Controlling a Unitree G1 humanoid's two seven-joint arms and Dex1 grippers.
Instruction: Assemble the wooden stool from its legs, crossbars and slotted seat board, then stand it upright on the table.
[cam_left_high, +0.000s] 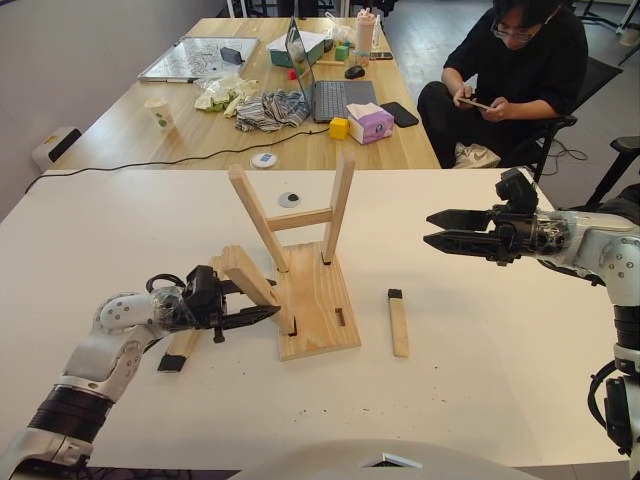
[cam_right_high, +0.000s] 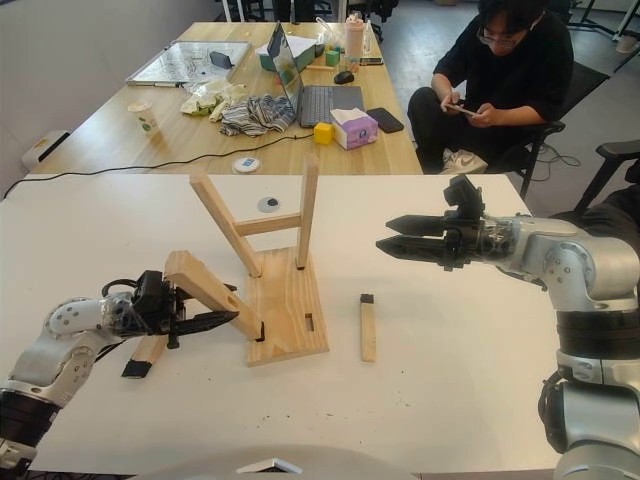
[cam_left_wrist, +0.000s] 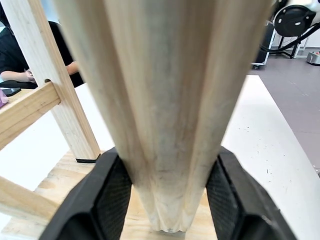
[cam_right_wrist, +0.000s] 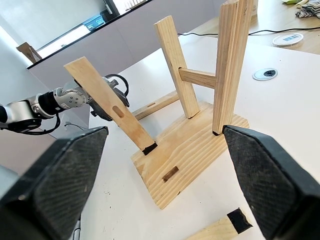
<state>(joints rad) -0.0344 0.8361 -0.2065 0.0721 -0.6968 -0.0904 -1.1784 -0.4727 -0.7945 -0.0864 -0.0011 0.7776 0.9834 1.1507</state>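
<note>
My left gripper (cam_left_high: 262, 316) was clamped on the tilted leg (cam_left_high: 245, 272), whose foot sat in a near slot of the seat board (cam_left_high: 322, 318), flat on the white table (cam_left_high: 480, 340). My right gripper (cam_left_high: 428, 228) hung with fingers spread, well right of the board. Two upright legs (cam_left_high: 338, 205) with a crossbar (cam_left_high: 298, 220) stood in the far slots; loose piece (cam_left_high: 398, 322) beside the board.

L pincer (cam_right_high: 225, 318) grips tilted leg (cam_right_high: 200, 280) | R pincer (cam_right_high: 384, 233) jaws apart, mid-air | loose leg (cam_right_high: 368, 330) beside seat board (cam_right_high: 287, 318)
</note>
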